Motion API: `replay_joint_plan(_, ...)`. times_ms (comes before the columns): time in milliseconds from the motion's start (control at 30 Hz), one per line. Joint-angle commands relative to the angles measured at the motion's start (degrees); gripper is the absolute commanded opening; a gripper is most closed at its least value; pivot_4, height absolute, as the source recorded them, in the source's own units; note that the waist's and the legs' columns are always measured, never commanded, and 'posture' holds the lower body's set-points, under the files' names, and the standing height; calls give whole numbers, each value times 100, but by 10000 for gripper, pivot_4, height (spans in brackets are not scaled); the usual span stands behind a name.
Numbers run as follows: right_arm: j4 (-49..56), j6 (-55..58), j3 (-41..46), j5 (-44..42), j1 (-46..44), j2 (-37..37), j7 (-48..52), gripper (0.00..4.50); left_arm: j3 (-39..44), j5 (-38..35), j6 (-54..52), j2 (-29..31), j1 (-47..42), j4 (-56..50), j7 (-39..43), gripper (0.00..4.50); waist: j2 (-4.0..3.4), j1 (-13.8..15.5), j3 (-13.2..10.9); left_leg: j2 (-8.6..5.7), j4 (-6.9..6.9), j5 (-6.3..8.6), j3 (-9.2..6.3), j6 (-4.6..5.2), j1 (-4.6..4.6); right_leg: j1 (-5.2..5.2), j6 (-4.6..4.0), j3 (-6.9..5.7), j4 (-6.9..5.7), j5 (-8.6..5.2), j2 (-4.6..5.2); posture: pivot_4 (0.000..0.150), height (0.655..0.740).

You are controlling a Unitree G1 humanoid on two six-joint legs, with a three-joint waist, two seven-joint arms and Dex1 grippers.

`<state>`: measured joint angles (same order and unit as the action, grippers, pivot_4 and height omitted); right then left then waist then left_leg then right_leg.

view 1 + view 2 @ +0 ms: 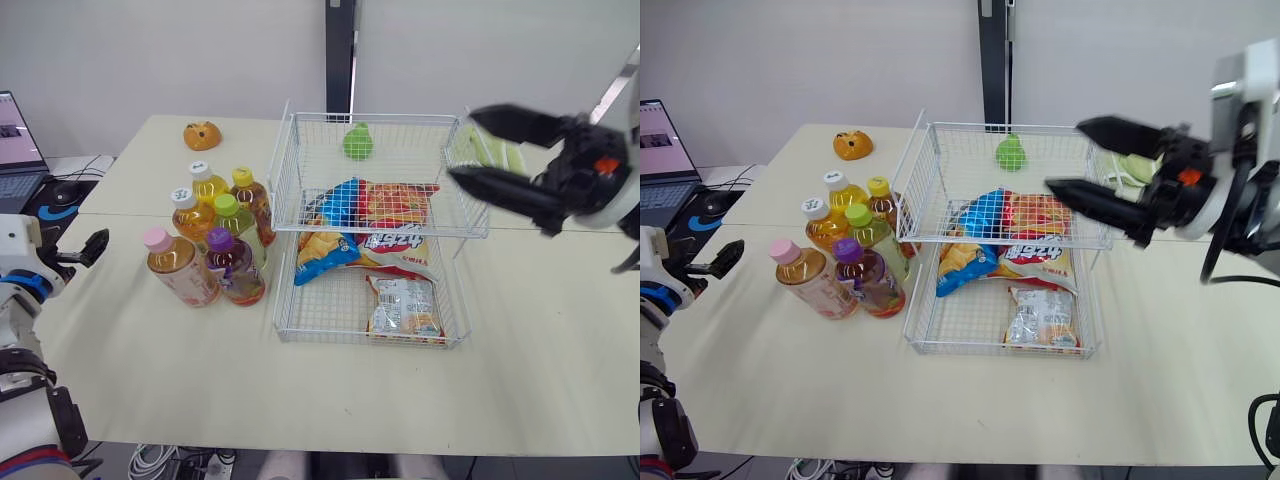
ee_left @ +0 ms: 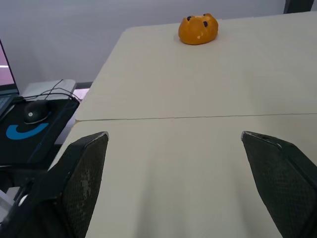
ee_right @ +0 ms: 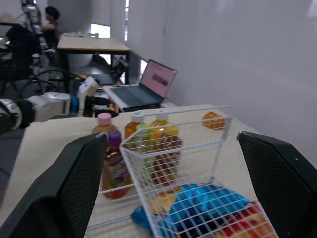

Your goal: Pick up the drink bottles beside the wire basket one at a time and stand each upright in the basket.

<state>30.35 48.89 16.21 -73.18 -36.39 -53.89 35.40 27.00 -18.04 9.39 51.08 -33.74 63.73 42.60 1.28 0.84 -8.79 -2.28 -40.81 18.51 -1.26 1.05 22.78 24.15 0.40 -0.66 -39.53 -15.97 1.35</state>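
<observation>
Right now the six drink bottles (image 1: 232, 225) stand upright in a tight cluster on the worktop (image 1: 180, 370), just left of the wire basket (image 1: 283, 170), touching one another. They look full, so I expect real weight, and smooth plastic that could slip or dent under a hard squeeze. I'd take the pink-capped bottle (image 1: 182, 272) first, at mid-body, since it stands on the outer edge. My left gripper (image 2: 173, 144) sits low near the worktop's edge, jaws wide and empty. The right gripper (image 1: 463, 145) hovers over the basket's right side, jaws wide too.
</observation>
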Motion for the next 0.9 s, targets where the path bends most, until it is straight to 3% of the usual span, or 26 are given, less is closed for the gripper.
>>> replay_joint_plan(33, 354, -12, 69, -260, 159, 51, -69, 45000, 318, -303, 32, -28, 168, -493, -116, 44766, 4, -1, 2, 0, 0, 0, 0, 1, 0, 0, 0, 0, 1, 0, 0, 1500, 7400)
replay_joint_plan(400, 292, -396, -304, 468, 197, 290, 400, 45000, 960, -1033, -715, -141, 1609, -2508, -67, 44766, 6, -84, 4, 1, 2, 2, 0, 4, -5, -1, 1, -1, -3, 0, -1, 1500, 7400)
replay_joint_plan(633, 137, -537, -463, 688, 10, 482, 640, 45000, 2006, -2068, -2389, -291, 3380, -5478, -117, 44766, 5, -104, 4, 1, 7, 3, -1, 5, -6, -5, 0, 1, 10, 0, 0, 1500, 7400)
replay_joint_plan(900, 171, -476, -550, 614, -70, 558, 828, 45000, 3305, -3769, -3964, -1209, 6116, -9002, -155, 44766, -3, -77, -1, 2, 11, 6, -1, 10, -16, -22, 0, 1, 33, 0, 0, 1500, 7400)
